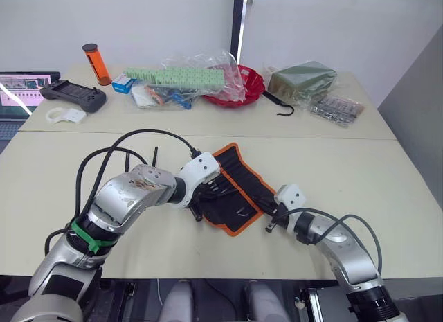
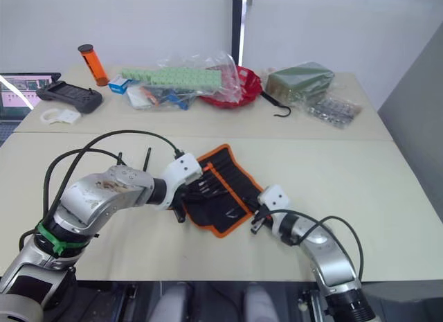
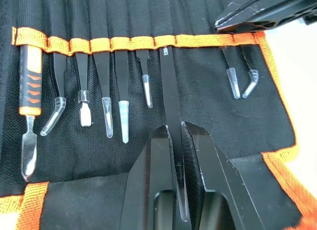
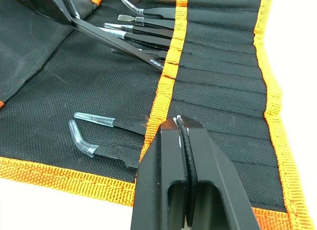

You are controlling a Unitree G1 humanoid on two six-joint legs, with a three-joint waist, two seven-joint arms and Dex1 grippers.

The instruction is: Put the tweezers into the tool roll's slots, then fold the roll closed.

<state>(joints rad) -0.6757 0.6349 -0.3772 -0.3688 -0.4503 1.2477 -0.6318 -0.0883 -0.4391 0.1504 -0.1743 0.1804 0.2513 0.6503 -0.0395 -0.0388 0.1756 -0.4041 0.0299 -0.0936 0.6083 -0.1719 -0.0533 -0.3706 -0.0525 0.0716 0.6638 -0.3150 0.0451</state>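
Note:
The tool roll (image 1: 239,190) lies open on the table, black with orange edging. My left gripper (image 3: 174,131) is shut on one long black tweezers (image 3: 168,86), whose back end sits at the orange band of a slot (image 3: 165,42). Several tweezers with clear tip caps (image 3: 106,91) and an orange-handled tool (image 3: 29,86) stand in the slots beside it; two more tweezers (image 3: 237,76) sit near the roll's end. My right gripper (image 4: 181,122) is shut, its tip resting on the orange slot band (image 4: 171,67) at the roll's near right corner (image 1: 270,212).
At the back are a red tray (image 1: 246,86), a black hook (image 1: 280,104), clear bags of green parts (image 1: 187,76), an orange tube (image 1: 97,64), a controller (image 1: 73,95) and a laptop (image 1: 21,86). A slim black stick (image 1: 155,156) lies behind my left forearm.

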